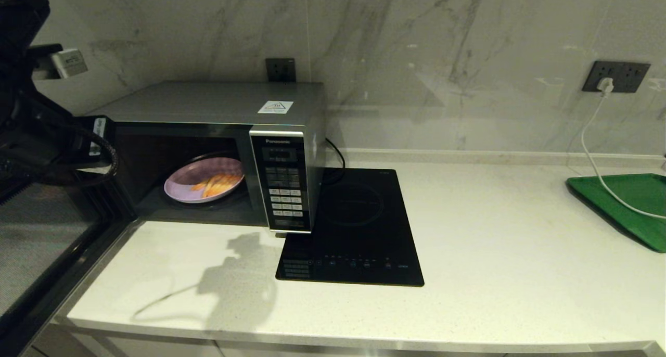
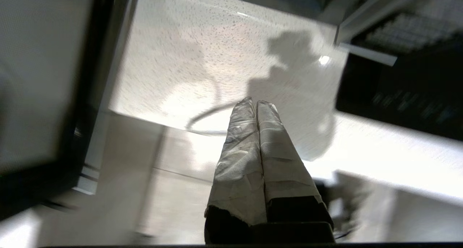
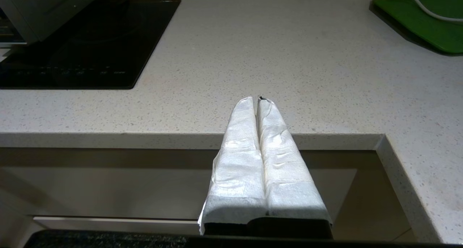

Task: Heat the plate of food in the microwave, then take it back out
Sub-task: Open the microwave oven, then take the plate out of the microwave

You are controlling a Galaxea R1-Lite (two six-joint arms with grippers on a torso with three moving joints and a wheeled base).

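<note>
The silver-grey Panasonic microwave (image 1: 218, 104) stands at the back left of the counter with its dark glass door (image 1: 36, 232) swung wide open to the left. Inside it sits the lilac plate (image 1: 204, 179) with orange-yellow sticks on it. My left arm (image 1: 31, 128) is raised at the far left, above the open door. In the left wrist view my left gripper (image 2: 256, 102) is shut and empty, hanging over the counter's front edge beside the door (image 2: 36, 78). My right gripper (image 3: 255, 99) is shut and empty, low in front of the counter edge, out of the head view.
A flat black induction hob (image 1: 359, 227) lies right of the microwave. A green tray (image 1: 629, 201) sits at the far right with a white cable (image 1: 593, 149) running across it from a wall socket. Bare counter lies between hob and tray.
</note>
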